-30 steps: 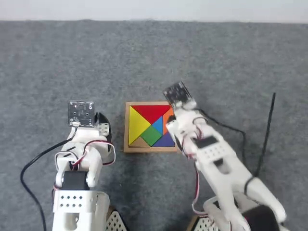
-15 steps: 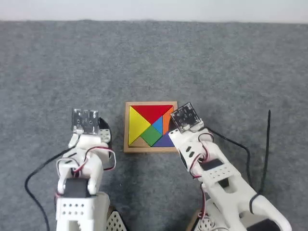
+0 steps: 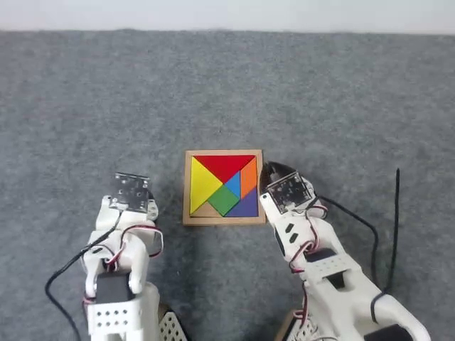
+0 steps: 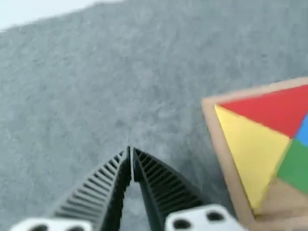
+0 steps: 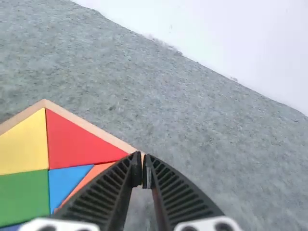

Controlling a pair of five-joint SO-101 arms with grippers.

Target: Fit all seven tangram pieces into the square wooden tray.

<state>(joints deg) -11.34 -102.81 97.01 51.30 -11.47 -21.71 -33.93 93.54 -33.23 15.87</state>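
Observation:
The square wooden tray (image 3: 187, 213) lies at the table's middle. Red (image 3: 226, 165), yellow (image 3: 202, 183), green (image 3: 225, 200), blue (image 3: 233, 184), orange (image 3: 249, 177) and purple (image 3: 246, 207) pieces lie flat in it. A wood-coloured triangle (image 3: 202, 210) fills its near left corner. My left gripper (image 4: 131, 153) is shut and empty over the carpet left of the tray (image 4: 219, 139). My right gripper (image 5: 141, 156) is shut and empty, with its tips just off the tray's right rim (image 5: 86, 125) beside the orange piece (image 5: 91, 179).
Grey carpet (image 3: 320, 92) covers the table all around the tray. A black cable (image 3: 393, 213) runs along the right arm's outer side. The white wall (image 5: 231, 33) borders the far edge.
Both arms have drawn back toward the near edge. The right gripper came off the tray's right part and now sits beside its right rim.

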